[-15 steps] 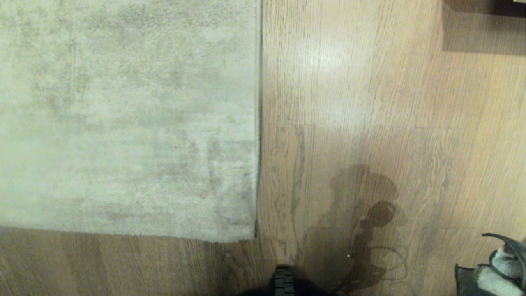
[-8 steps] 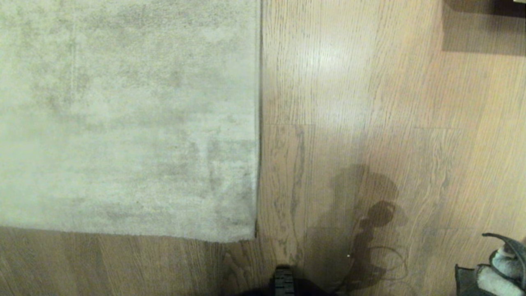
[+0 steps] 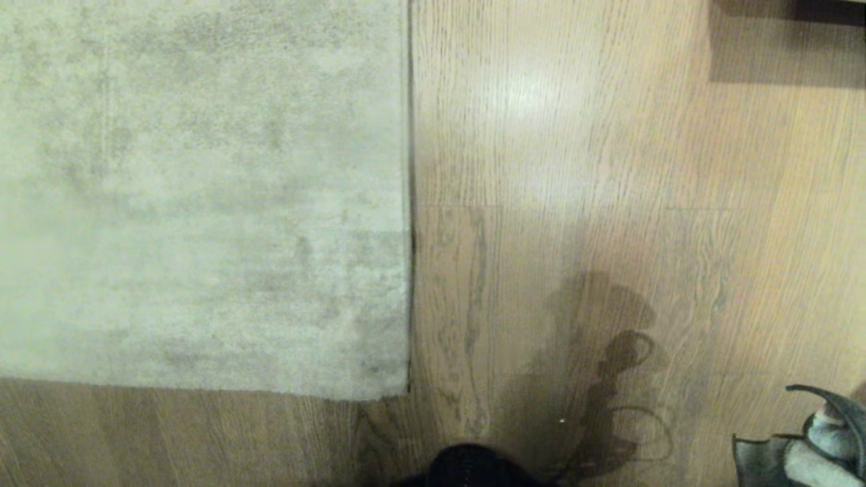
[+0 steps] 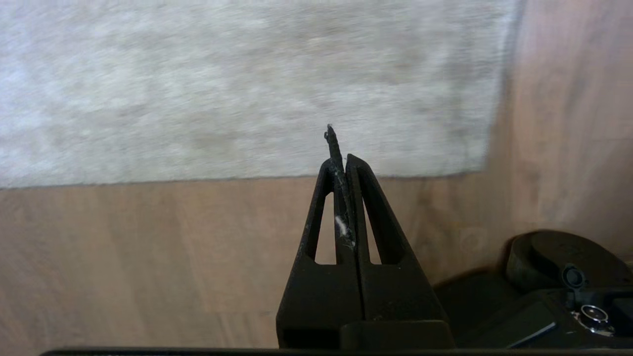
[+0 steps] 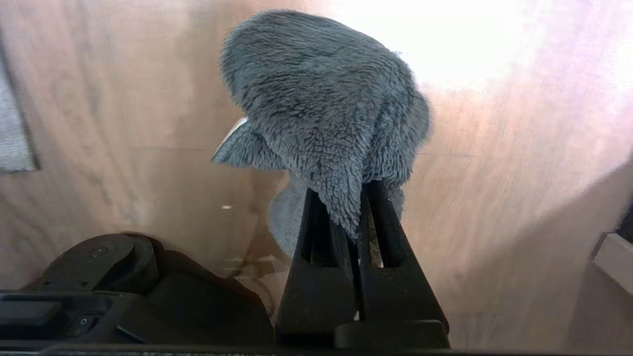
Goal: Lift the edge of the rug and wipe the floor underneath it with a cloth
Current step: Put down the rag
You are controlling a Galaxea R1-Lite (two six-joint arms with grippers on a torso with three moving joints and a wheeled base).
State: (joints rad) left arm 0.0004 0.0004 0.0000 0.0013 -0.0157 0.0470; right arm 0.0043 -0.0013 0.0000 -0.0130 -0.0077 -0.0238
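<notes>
Whole view shifted; rug edge [image 3: 408, 203] flat.

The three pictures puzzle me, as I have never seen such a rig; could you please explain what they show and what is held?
This is a wheeled robot with two arms, each ending in a two-fingered hand. One picture comes from a camera on its head, looking down; the other two come from cameras on the wrists, just behind the fingers.

On the floor, light wood planks, lies a pale grey-beige rug; the rug edge and its square corner lie flat, not yet lifted.

The left hand is shut, a thin dark strip sticking out from between its fingers, poised above the floor near the rug's corner. The right hand is shut on the cloth, a fluffy dark grey rag, which also peeks into the head view's lower right corner.
</notes>
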